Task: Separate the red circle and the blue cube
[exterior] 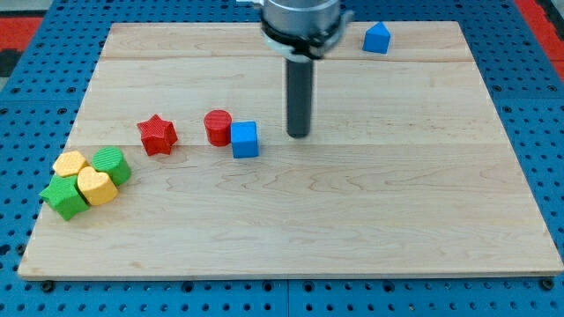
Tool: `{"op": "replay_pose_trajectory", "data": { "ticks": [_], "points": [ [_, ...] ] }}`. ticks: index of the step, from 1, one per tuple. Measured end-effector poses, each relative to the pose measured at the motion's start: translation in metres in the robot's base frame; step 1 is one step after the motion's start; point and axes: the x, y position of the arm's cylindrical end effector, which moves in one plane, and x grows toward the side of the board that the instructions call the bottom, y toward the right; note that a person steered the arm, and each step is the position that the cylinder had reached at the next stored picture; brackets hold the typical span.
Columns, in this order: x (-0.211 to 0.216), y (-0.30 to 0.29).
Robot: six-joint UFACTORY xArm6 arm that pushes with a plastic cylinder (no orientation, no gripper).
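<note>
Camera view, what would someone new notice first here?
Probably the dark rod coming down from the view's top, my tip resting on the wooden board just right of the blue cube, which touches the red circle. Next, the tight green and yellow cluster at the board's left edge.

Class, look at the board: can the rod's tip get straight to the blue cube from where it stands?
Probably yes. My tip stands just to the view's right of the blue cube, with bare board between. The red circle touches the cube's far, left side.
</note>
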Motion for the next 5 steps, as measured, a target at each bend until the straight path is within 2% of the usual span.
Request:
{"op": "replay_pose_trajectory", "data": {
  "ticks": [1,2,4,5],
  "points": [
    [0.054,-0.018],
    [0.047,-0.09],
    [-0.039,-0.114],
    [-0.055,-0.089]
  ]
}}
